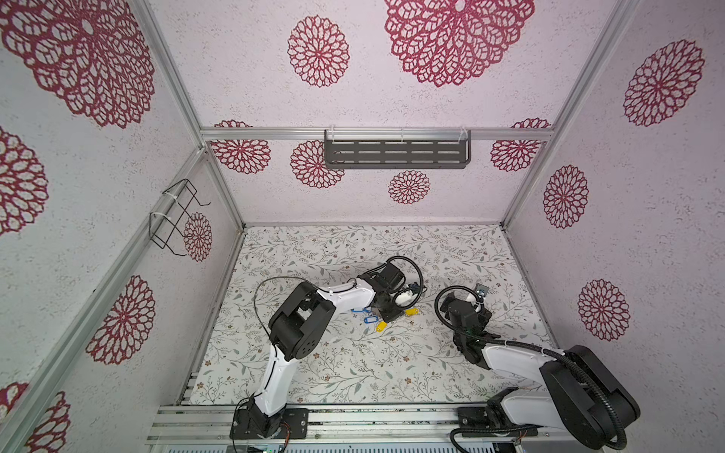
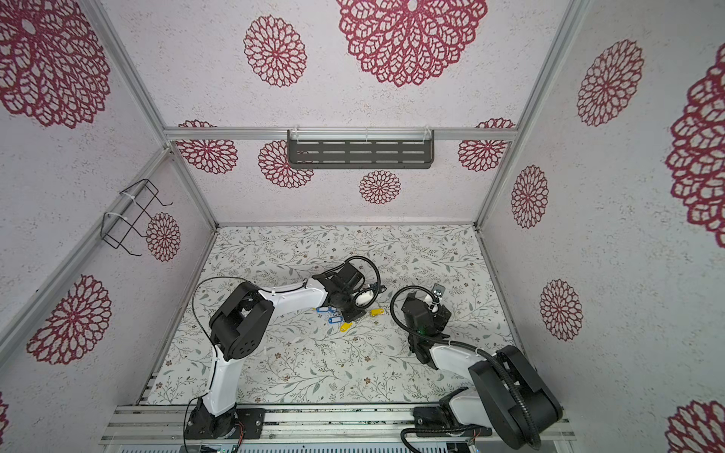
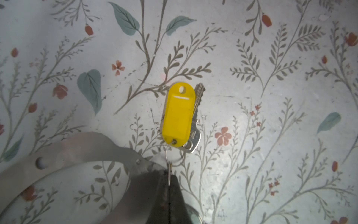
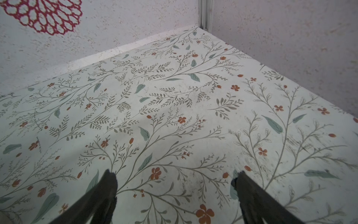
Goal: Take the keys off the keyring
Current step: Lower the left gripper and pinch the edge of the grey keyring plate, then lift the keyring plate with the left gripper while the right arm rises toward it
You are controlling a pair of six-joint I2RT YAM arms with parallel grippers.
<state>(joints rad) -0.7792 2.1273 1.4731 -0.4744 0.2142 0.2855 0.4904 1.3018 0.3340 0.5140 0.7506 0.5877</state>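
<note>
Left arm point(image 1: 274, 376): white tapered links, black boxy joint housings point(image 1: 300, 325), ring of small holes on round cap. Thin black cable point(image 1: 255, 298) arcs off its 9 o'clock side. White oval wrist camera point(image 1: 404, 299). Right arm point(image 1: 510, 357): same white-and-black build, thick ribbed black hose point(image 1: 549, 350) along it. Black screwed base plates point(image 1: 296, 421) at 6 o'clock. Right gripper point(image 4: 175, 179) fingers point(image 4: 105, 195): black, tapered, ragged tips.
</note>
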